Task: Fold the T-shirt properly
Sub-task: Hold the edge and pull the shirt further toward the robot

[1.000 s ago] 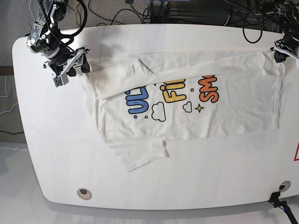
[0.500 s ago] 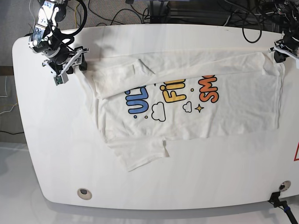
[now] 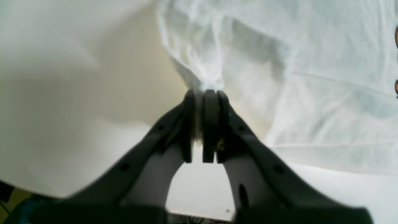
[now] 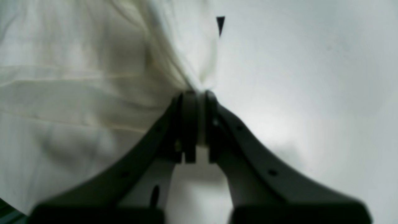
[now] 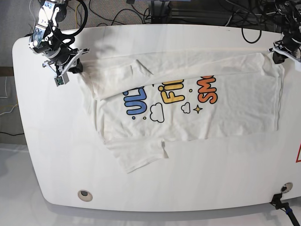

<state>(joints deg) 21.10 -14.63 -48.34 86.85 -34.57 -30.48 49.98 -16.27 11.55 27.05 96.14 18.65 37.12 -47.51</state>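
Near sleeve (image 5: 141,157) flat on table (image 5: 197,188). T-shirt (image 5: 188,101) print up, far edge folded over print tops; fold early, most left. Right tool (image 5: 75,65) pinches far-left corner; left tool (image 5: 277,52) pinches far-right corner. Cloth stretched between, wrist views confirm both clamped.

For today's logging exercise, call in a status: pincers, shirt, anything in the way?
Left pincer shut on shirt corner. Right pincer shut on the opposite corner. Shirt print-up on table, far edge folded over. Nothing in the way.
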